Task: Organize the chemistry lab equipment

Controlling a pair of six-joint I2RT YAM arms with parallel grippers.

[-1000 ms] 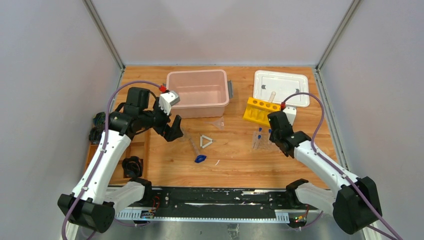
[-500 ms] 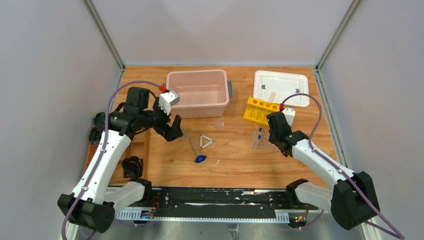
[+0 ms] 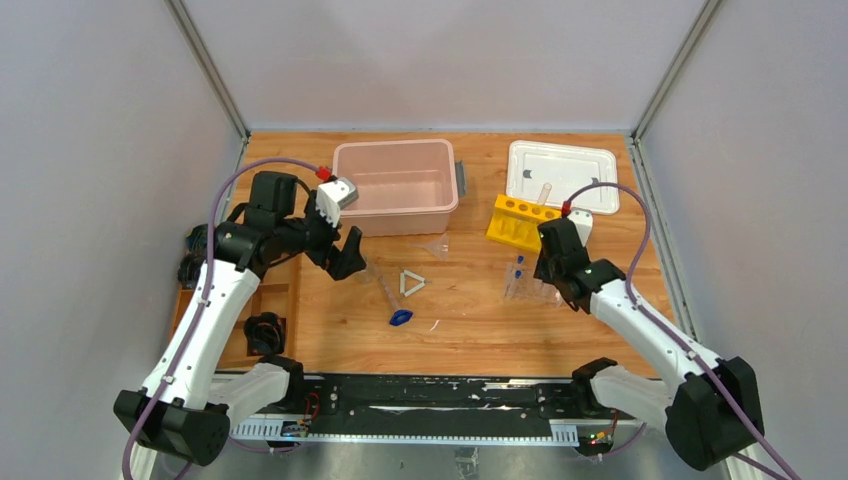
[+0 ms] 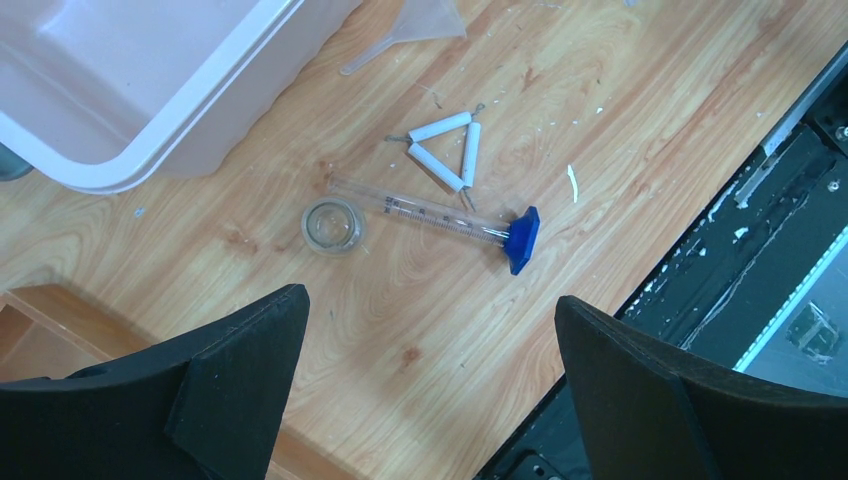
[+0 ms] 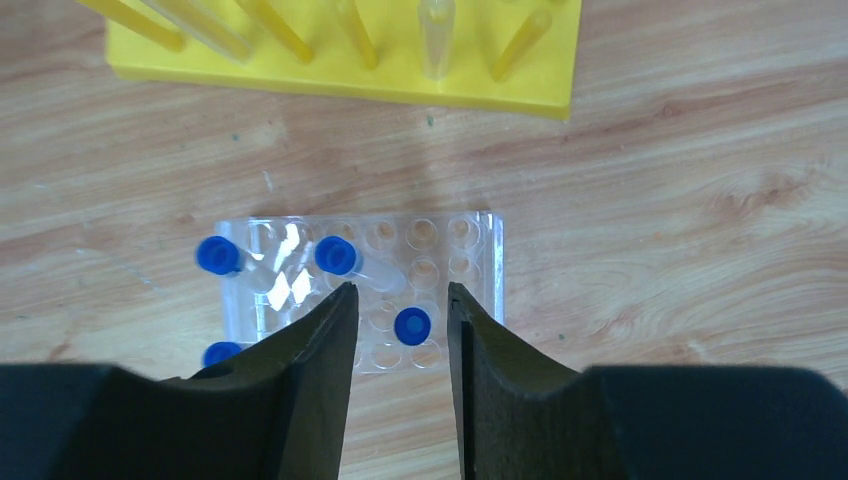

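Two arms are over the table (image 3: pixel 470 335), and neither gripper carries anything.

Left gripper (image 3: pixel 347 256): you find it left of centre in the top view, just below the lower left corner of the bin (image 3: pixel 395 147). In its wrist view the fingers (image 4: pixel 240 370) are spread wide at the two lower corners, with only bare wood between them.
- The beaker (image 4: pixel 332 224) stands upright, left of frame centre.
- The graduated cylinder lies flat, running from just above the beaker down to the right, and ends in its blue base (image 4: pixel 522 238). You cannot tell whether cylinder and beaker touch.
- The triangle (image 4: pixel 445 150) lies flat just above the cylinder.
- The funnel (image 4: pixel 415 22) lies on its side at the top edge, beside the bin wall.

Right gripper (image 3: pixel 532 283): it is right of centre in the top view, over the clear rack (image 5: pixel 470 262) and just below the yellow rack (image 5: pixel 500 92). The lid (image 3: pixel 560 170) lies further up, at the upper right.
- The fingers (image 5: pixel 320 380) are parted by a narrow gap at bottom centre, pinching nothing.
- One capped tube (image 5: pixel 412 325) stands upright in a well and shows in that gap, clear of both fingers.
- Two more capped tubes (image 5: pixel 337 255) lie tilted across the upper left of the clear rack.
- A fourth blue cap sits at the lower left of the clear rack, half hidden by a finger.
- The yellow rack spans the top edge and holds two clear tubes.
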